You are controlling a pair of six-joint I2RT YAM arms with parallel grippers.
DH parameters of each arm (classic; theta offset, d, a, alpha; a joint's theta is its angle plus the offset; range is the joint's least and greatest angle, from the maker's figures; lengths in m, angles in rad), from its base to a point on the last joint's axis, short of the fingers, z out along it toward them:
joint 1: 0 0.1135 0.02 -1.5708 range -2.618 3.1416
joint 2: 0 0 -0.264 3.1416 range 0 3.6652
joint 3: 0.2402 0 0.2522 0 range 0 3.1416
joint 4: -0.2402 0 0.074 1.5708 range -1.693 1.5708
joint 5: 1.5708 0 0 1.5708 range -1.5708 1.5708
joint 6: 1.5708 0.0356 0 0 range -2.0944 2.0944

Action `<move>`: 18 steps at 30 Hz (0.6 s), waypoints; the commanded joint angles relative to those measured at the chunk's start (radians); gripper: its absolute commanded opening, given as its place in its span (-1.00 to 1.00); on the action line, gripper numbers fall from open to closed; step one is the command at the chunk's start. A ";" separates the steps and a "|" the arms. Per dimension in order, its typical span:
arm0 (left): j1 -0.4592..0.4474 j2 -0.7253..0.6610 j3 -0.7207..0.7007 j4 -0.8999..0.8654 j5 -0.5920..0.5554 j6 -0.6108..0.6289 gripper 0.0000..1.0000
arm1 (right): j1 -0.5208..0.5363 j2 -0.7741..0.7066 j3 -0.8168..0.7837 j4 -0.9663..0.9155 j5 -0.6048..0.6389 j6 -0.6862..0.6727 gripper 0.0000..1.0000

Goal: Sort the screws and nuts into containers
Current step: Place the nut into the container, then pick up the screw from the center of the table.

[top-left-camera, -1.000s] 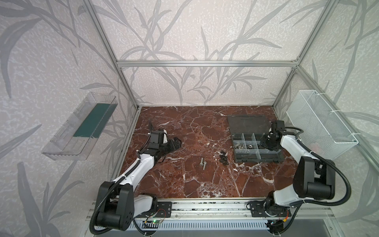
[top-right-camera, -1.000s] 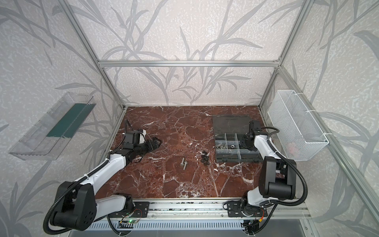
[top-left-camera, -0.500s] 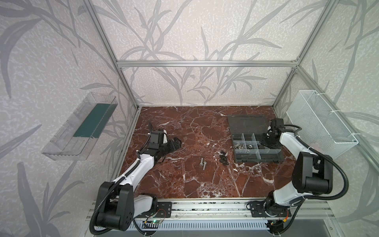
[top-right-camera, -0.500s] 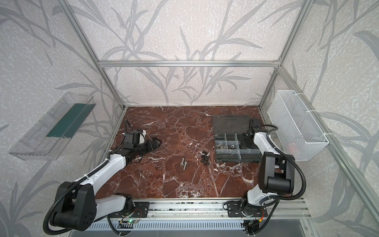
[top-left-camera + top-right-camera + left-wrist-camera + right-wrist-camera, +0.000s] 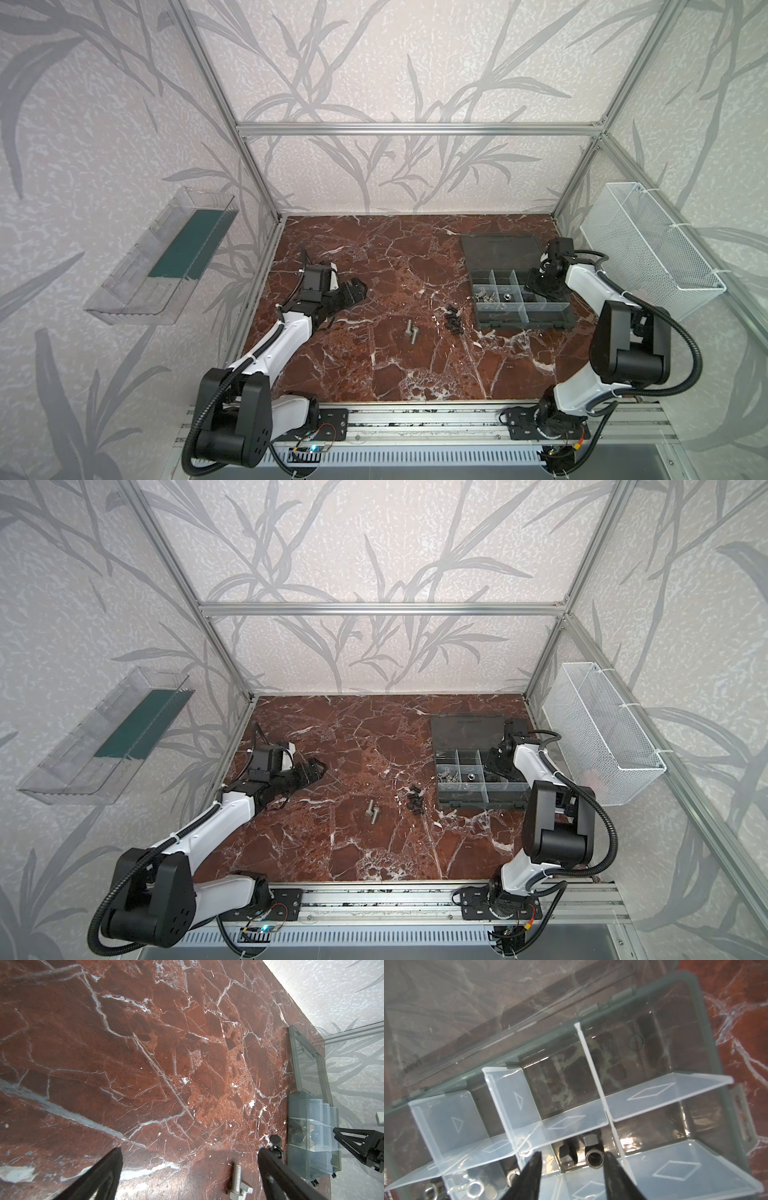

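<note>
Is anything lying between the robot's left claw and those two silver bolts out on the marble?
Nothing visible. Only bare marble table separates the left gripper from the two silver bolts; the black fasteners lie beyond them, nearer the organiser box.

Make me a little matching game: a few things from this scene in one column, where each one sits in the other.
1. silver bolts
2. black nuts
3. white mesh basket

A. inside an organiser compartment
B. hanging on the side wall
C. loose on the marble table

Pairs: 1-C, 2-A, 3-B
</note>
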 commanded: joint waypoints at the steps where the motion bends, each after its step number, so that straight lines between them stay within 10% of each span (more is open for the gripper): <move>1: 0.007 -0.022 -0.001 -0.011 0.002 0.014 0.99 | -0.003 -0.084 0.010 -0.030 -0.038 -0.010 0.07; 7: 0.007 -0.015 -0.001 -0.002 0.008 0.009 0.98 | 0.045 -0.228 -0.009 -0.070 -0.239 -0.077 0.10; 18: 0.009 0.002 -0.005 0.022 0.029 -0.001 0.99 | 0.505 -0.367 -0.021 -0.210 -0.191 -0.143 0.13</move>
